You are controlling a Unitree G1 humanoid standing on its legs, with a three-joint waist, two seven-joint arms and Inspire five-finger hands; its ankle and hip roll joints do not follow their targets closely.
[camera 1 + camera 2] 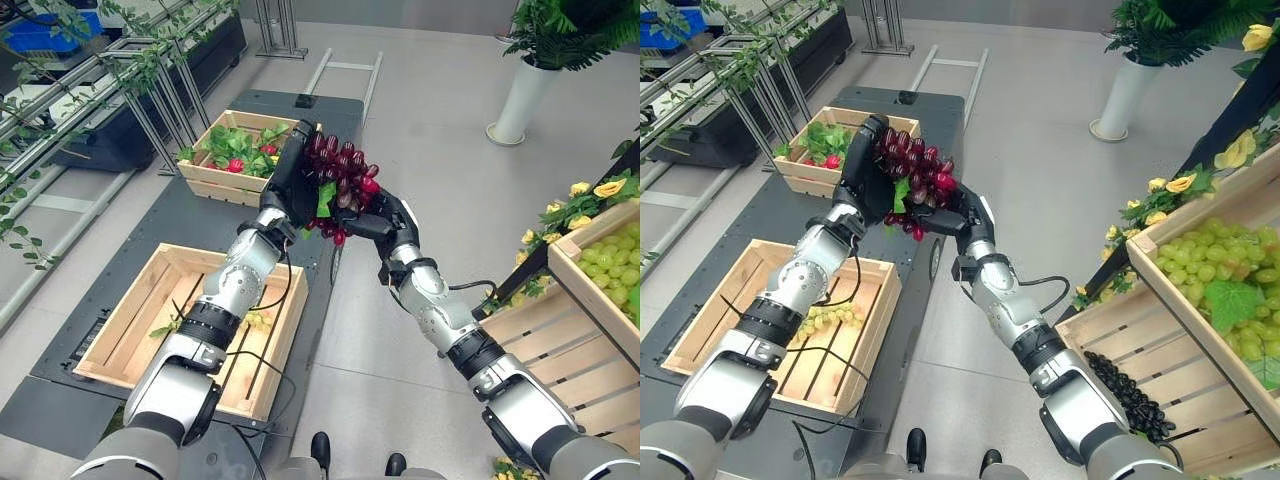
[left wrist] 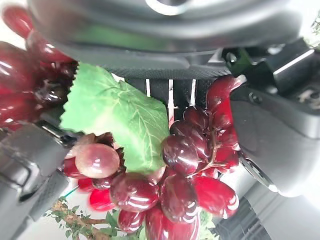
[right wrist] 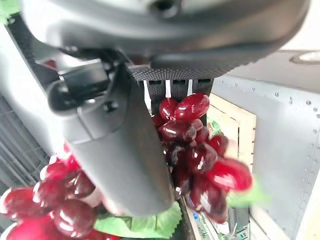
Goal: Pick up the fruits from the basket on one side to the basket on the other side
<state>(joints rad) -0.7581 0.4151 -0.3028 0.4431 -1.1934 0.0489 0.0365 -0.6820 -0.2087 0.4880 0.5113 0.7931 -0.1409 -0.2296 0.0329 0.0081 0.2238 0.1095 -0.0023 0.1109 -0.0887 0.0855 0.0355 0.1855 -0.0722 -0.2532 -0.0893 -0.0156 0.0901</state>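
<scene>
Red grape bunch (image 1: 343,178) clasped between left hand (image 1: 287,172) and right hand (image 1: 385,218) fingers.

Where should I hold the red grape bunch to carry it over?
Keep cupping the red grape bunch at its wide body, left hand and right hand on opposite sides with fingers curled round. The loose berries hang down, so a grip on one side would likely let it swing.

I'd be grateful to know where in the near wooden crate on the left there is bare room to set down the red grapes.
Both the left hand and right hand cup the red grapes. In the near crate, the slats left of the green grapes lie bare. The far crate is crowded with leaves.
</scene>
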